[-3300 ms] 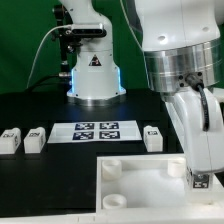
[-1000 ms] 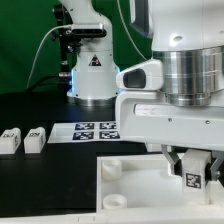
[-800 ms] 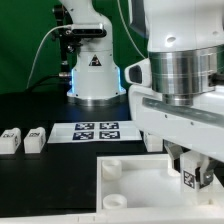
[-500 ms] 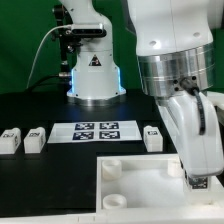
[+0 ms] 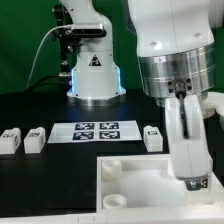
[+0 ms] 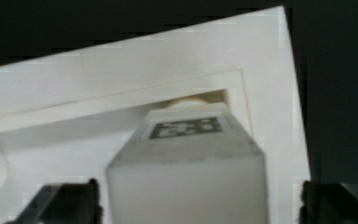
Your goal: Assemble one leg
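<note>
Three spare legs lie on the bench (image 5: 40, 108) in the exterior view: two side by side at that view's left, leg one (image 5: 11, 140) and leg two (image 5: 35, 139), and a third leg (image 5: 153, 138) just to the view's right of the marker board (image 5: 97, 130). The large white panel (image 5: 140, 185) sits at the front, two round corner sockets visible on its near-left side. My arm hangs low over the panel's corner at the view's right; the gripper (image 5: 196, 183) is down at that corner, and a marker face shows between its fingers there, so I judge the fourth leg is in it. In the wrist view, the leg (image 6: 186, 160) fills the centre, marker face up, dark fingers (image 6: 66, 203) flanking it on both sides; I read the gripper as opening, clear of it. Its far end meets a socket (image 6: 197, 99) at the panel corner, apparently entering it. Whether it is seated, or only resting at the mouth, I cannot tell. Progress, as I judge it: pick-up and transport done, insertion under way; release begun; seating and any twisting home remain.
</note>
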Robot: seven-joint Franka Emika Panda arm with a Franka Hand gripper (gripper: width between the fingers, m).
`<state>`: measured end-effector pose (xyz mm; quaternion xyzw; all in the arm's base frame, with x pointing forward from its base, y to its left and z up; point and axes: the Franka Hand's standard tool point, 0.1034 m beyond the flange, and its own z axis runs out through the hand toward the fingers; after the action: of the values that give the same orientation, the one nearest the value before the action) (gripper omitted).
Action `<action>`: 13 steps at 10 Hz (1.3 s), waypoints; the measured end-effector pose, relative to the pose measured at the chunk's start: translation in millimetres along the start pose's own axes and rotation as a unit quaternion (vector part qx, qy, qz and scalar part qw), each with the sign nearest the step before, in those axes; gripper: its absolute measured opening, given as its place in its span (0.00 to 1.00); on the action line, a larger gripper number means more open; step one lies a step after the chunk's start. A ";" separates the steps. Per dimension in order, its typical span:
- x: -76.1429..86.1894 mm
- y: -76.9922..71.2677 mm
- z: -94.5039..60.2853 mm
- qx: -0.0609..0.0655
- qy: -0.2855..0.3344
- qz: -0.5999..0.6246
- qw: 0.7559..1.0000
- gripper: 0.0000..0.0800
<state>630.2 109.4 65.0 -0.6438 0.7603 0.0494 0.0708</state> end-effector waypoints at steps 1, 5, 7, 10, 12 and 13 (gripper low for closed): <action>-2.1 1.1 1.7 0.000 0.007 -0.061 0.998 0.74; -15.9 3.6 4.0 0.000 0.013 -0.371 0.929 0.81; -14.2 3.1 3.9 -0.002 0.014 -0.454 0.891 0.81; 6.1 -0.8 -1.5 -0.037 0.022 -0.670 0.741 0.81; 7.6 -4.0 -2.9 -0.040 0.024 -0.711 0.702 0.81; 7.3 -3.7 -2.5 -0.039 0.024 -0.693 0.720 0.81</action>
<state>632.7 101.3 66.3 -0.9940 0.1008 0.0010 0.0415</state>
